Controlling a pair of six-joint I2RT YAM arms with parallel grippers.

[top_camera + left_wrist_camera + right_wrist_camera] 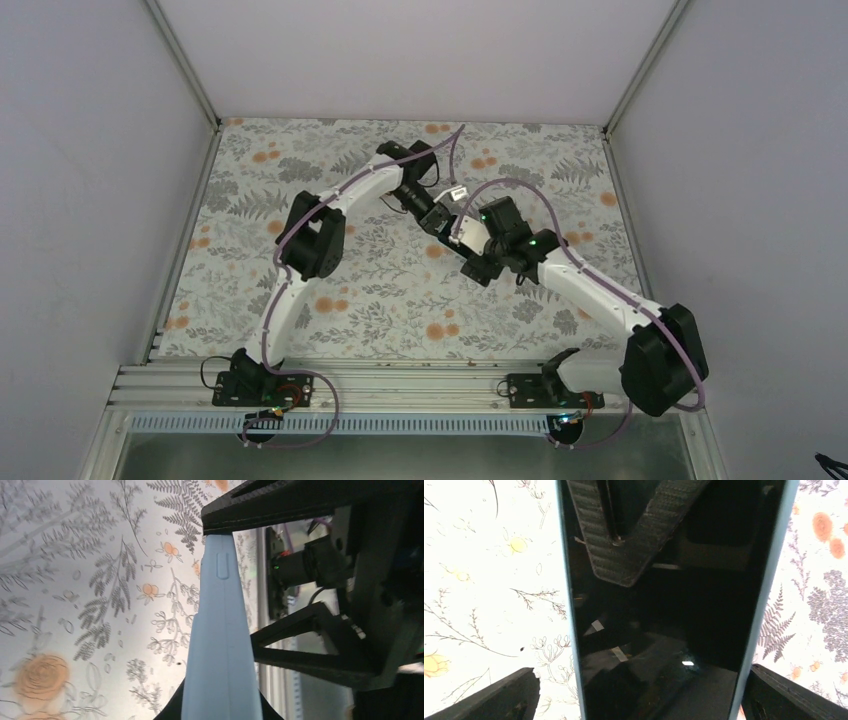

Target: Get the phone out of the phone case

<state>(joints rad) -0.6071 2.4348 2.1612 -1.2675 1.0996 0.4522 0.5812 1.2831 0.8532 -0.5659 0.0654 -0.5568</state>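
Top, arms: I see the left arm point(340, 195) and the right arm point(590, 290) bent inwards, meeting over the middle of the flowered tabletop point(400, 300).
Top, hands: the left hand point(443, 215) and the right hand point(470, 240) are tip to tip; what is between them I cannot make out.
Left wrist, phone case: the light-blue phone case point(220, 645) is edge-on, its side button point(222, 565) toward me.
Left wrist, own hand: its fingers point(172, 710) close on the case from both flat sides.
Left wrist, in the way: the black right hand fills the right side.
Right wrist, phone: the phone point(664, 630) sits in the case, dark screen facing me.
Right wrist, own hand: fingers point(794, 695) wide, one at each long edge; left of the case a strip of tabletop shows, so I cannot tell if it clamps.
Right wrist, in the way: a left finger point(634, 545) lies on the screen.
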